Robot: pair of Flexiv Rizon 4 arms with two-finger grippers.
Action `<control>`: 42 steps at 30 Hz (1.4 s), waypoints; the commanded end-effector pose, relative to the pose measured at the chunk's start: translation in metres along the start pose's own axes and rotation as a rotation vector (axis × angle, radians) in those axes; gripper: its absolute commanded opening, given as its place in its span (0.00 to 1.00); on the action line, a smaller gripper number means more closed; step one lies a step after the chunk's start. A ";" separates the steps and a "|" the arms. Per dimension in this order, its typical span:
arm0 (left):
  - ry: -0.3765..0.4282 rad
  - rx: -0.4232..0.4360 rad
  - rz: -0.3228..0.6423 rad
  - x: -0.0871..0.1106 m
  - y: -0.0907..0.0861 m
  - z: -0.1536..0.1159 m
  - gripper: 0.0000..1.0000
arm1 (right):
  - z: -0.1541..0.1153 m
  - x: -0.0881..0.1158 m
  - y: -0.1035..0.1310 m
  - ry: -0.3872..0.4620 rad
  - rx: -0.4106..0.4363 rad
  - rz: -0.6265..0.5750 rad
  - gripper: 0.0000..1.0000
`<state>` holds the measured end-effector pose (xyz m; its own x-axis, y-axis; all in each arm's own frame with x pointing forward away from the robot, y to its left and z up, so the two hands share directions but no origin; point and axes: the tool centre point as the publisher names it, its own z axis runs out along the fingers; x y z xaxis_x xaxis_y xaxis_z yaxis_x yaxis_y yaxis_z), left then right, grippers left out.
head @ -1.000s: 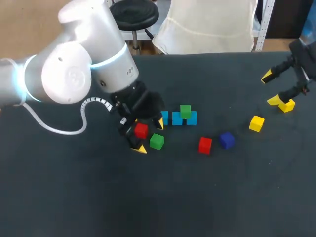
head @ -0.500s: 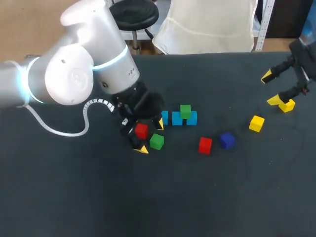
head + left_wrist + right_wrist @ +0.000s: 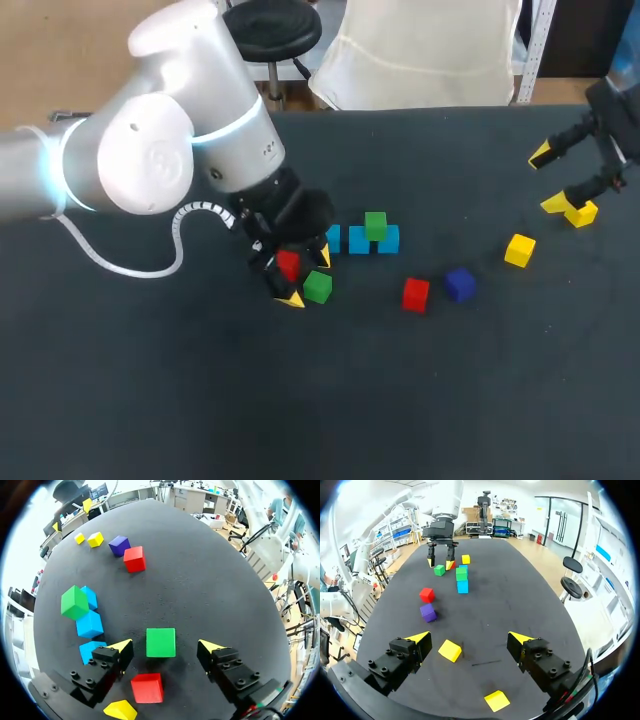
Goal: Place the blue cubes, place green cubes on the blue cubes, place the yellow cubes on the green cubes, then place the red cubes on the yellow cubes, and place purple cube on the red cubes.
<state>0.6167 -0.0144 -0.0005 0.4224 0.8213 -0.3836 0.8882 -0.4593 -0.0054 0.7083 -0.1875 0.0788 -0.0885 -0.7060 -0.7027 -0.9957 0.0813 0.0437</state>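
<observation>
left pincer (image 3: 165, 645) spread open, green cube (image 3: 161, 642) and red cube (image 3: 147, 687) between its fingers, right pincer (image 3: 468, 637) released

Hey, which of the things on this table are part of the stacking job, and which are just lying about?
Job: three blue cubes; green cube on them; loose green cube; two red cubes; purple cube; yellow cubes.
Not the job: black table; left arm's white cable.
</observation>
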 end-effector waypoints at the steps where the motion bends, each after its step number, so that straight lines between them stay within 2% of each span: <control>1: 0.005 0.005 0.000 0.001 0.003 0.001 0.49 | 0.000 0.000 0.000 -0.001 0.000 -0.001 1.00; 5: 0.004 0.009 -0.003 0.001 0.004 0.001 0.47 | 0.000 0.000 0.000 -0.001 0.000 -0.001 1.00; 7: 0.004 0.007 -0.005 0.000 0.004 0.001 0.40 | 0.000 0.000 0.000 -0.001 0.000 -0.001 1.00; 10: -0.001 0.009 -0.004 -0.001 0.004 0.002 0.42 | 0.000 0.000 0.000 -0.001 0.000 -0.001 1.00; 11: -0.002 0.009 -0.003 -0.002 0.004 0.002 0.37 | 0.000 0.000 0.000 -0.001 0.000 -0.001 1.00; 13: -0.003 0.008 -0.005 -0.003 0.004 0.002 0.09 | 0.000 0.000 0.000 -0.001 0.000 -0.001 1.00; 14: -0.004 0.006 -0.006 -0.004 0.004 0.002 0.00 | 0.000 0.000 0.000 -0.001 0.000 -0.001 1.00; 23: -0.025 -0.062 -0.020 -0.022 0.000 -0.018 0.00 | 0.000 0.000 0.000 -0.001 0.000 -0.001 1.00; 29: -0.049 -0.134 -0.104 -0.033 0.000 -0.042 0.00 | 0.000 0.000 0.000 -0.001 0.000 -0.001 1.00; 32: -0.045 -0.160 -0.152 -0.035 0.002 -0.051 0.00 | 0.000 0.000 0.000 -0.001 0.000 -0.001 1.00; 34: -0.074 -0.193 -0.188 -0.034 0.005 -0.057 0.00 | 0.000 0.000 0.000 -0.001 0.000 -0.001 1.00; 36: -0.059 -0.198 -0.229 -0.034 0.008 -0.059 0.00 | 0.000 0.000 0.000 -0.001 0.000 -0.001 1.00; 42: -0.067 -0.207 -0.266 -0.035 0.022 -0.060 0.00 | 0.000 0.000 0.000 -0.001 0.000 -0.001 1.00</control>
<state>0.6282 -0.0296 0.0702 0.1651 0.8734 -0.4581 0.9863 -0.1468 0.0756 0.7083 -0.1875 0.0788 -0.0886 -0.7060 -0.7027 -0.9957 0.0813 0.0438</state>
